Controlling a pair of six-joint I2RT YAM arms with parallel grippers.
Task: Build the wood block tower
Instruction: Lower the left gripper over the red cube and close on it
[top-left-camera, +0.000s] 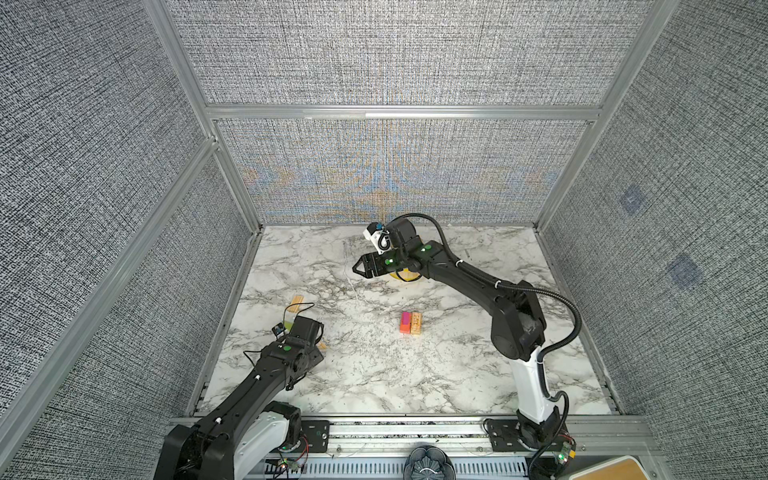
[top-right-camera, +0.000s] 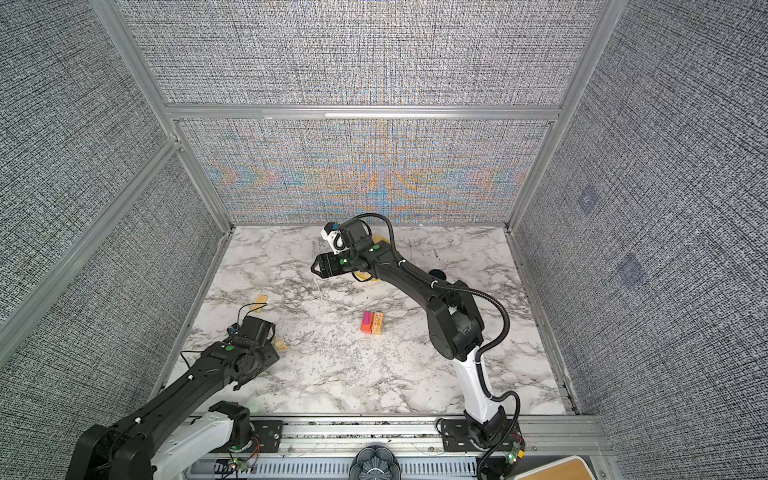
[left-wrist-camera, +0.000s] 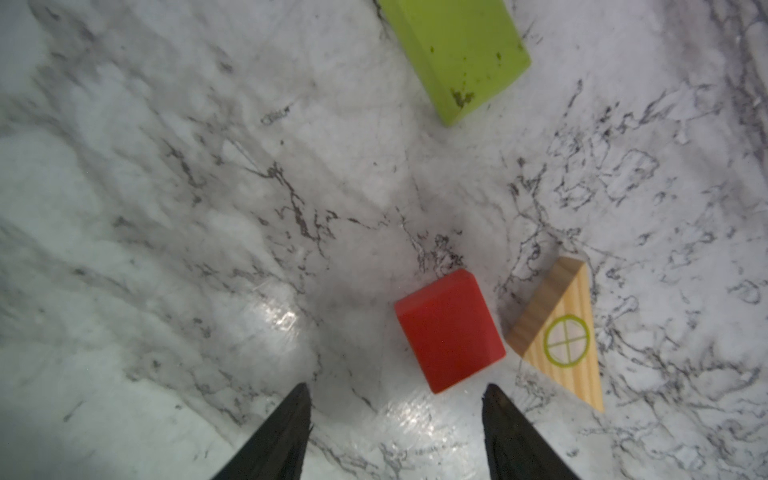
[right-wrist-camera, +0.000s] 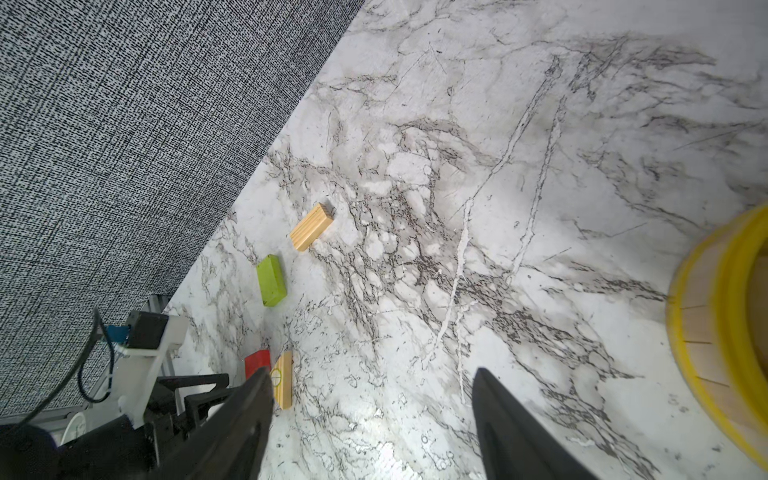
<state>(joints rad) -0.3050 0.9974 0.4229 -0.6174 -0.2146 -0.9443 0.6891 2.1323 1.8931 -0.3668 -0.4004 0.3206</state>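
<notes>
The tower stands mid-table in both top views: a pink block on an orange one, with a tan block against their side. In the left wrist view a red cube lies just beyond my open left gripper, nearer one finger, with nothing between the jaws. A tan wedge with a green circle lies beside the cube, and a lime-green slab lies farther off. A tan slab rests near the left wall. My right gripper hovers open and empty over the far middle.
A round yellow steamer basket sits under the right arm at the back. Grey fabric walls close the table on three sides. A dark fluted dish sits beyond the front rail.
</notes>
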